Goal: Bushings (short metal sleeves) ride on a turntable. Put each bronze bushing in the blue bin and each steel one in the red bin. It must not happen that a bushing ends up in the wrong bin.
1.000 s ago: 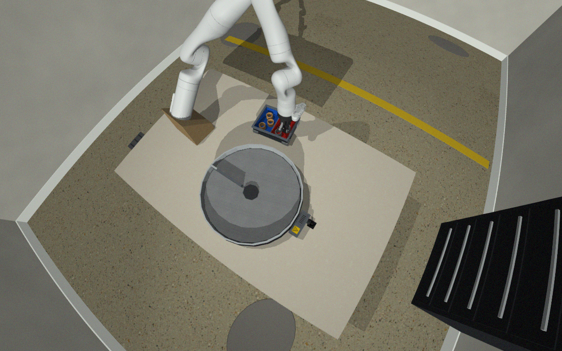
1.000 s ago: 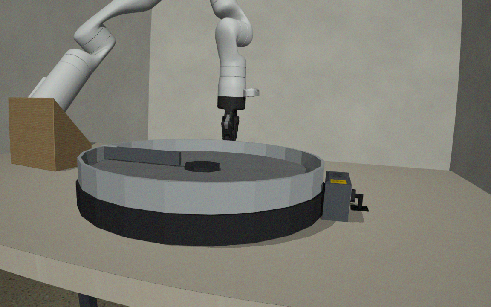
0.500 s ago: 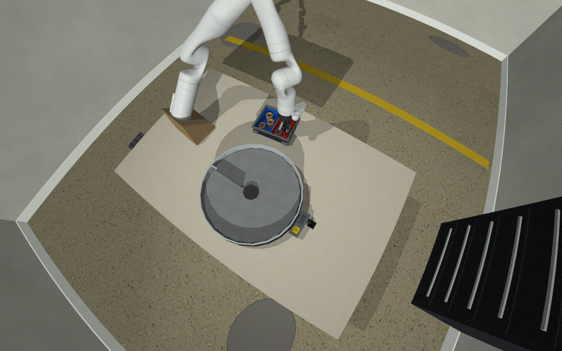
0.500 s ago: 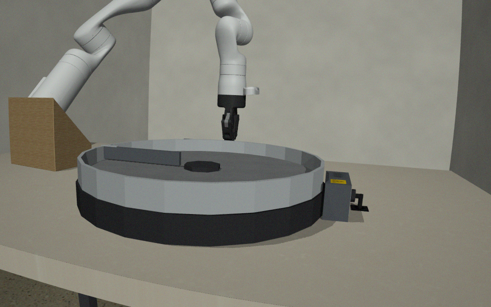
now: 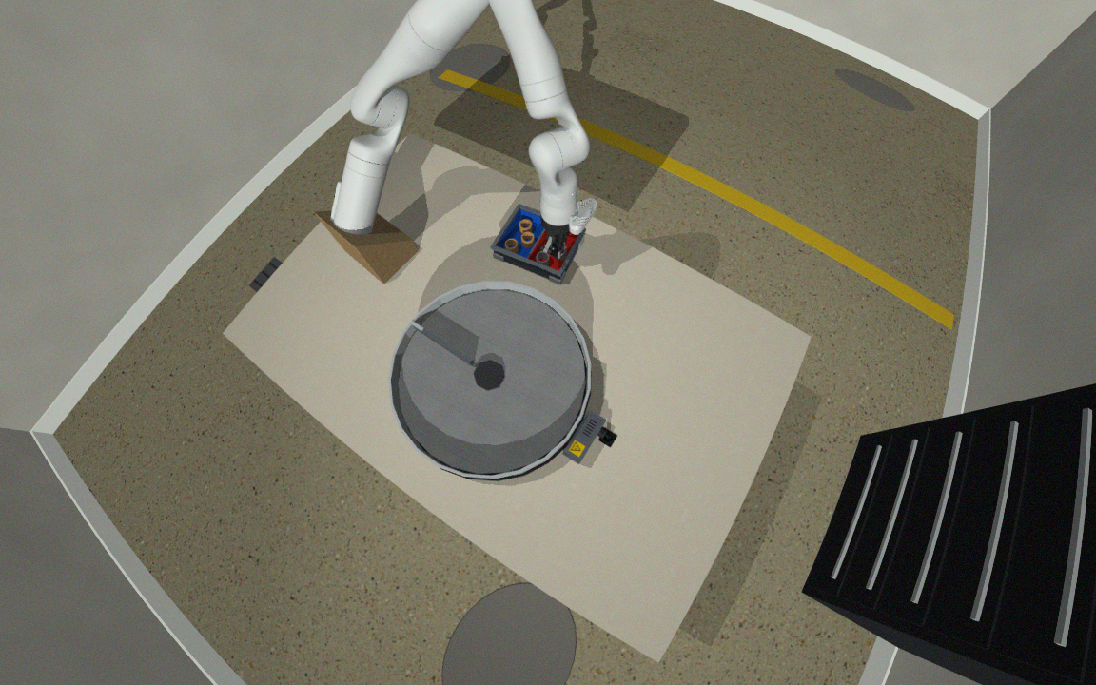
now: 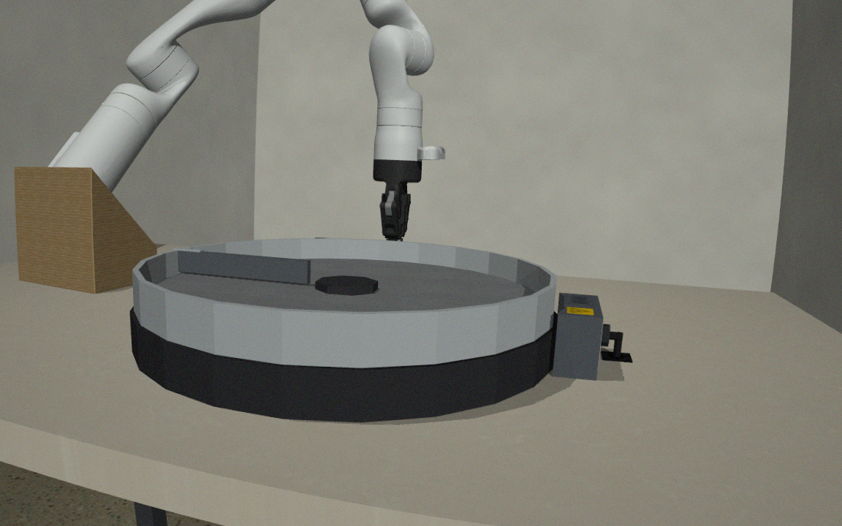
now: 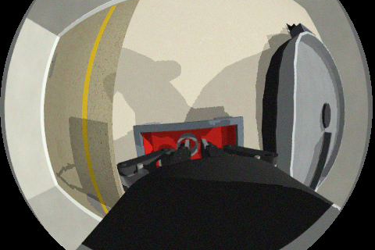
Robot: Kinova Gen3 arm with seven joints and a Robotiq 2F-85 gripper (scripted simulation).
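When seen from above, hung head-down over the red bin (image 5: 571, 244) (image 7: 228, 134) with the gripper (image 5: 557, 247) (image 6: 394, 237) (image 7: 195, 145), fingers narrowly parted and holding nothing. Had the blue bin (image 5: 512, 226) just beside, on the side nearer the wooden wedge (image 5: 381, 251) (image 6: 54, 229) under the arm's foot. Counted three bronze bushings (image 5: 524, 220) inside the blue one, standing with open ends up. Found a steel bushing (image 5: 541, 252) in the red one, near the fingers on their turntable side. Saw the turntable (image 5: 488, 417) (image 6: 358, 337) (image 7: 308, 94) near the gripper, with its disc bare of bushings, and the motor box (image 5: 583, 439) (image 6: 579, 340) beyond, well apart from the fingers.

From the exterior, pointed straight down behind the turntable's far rim, fingertips just above it in the picture. Lost both bins behind that rim. Looked across at a dark hub (image 5: 489, 372) (image 6: 346, 285) (image 7: 326, 116) and a grey bar (image 5: 418, 326) (image 6: 244, 267) (image 7: 321, 160), both on the gripper's turntable side.

At the wrist, looked down past the two fingertips, with a small gap between. Caught a steel-grey bushing (image 7: 180, 141) below them in the red bin, partly covered by one finger. Could not tell whether to match it with the one seen from above.
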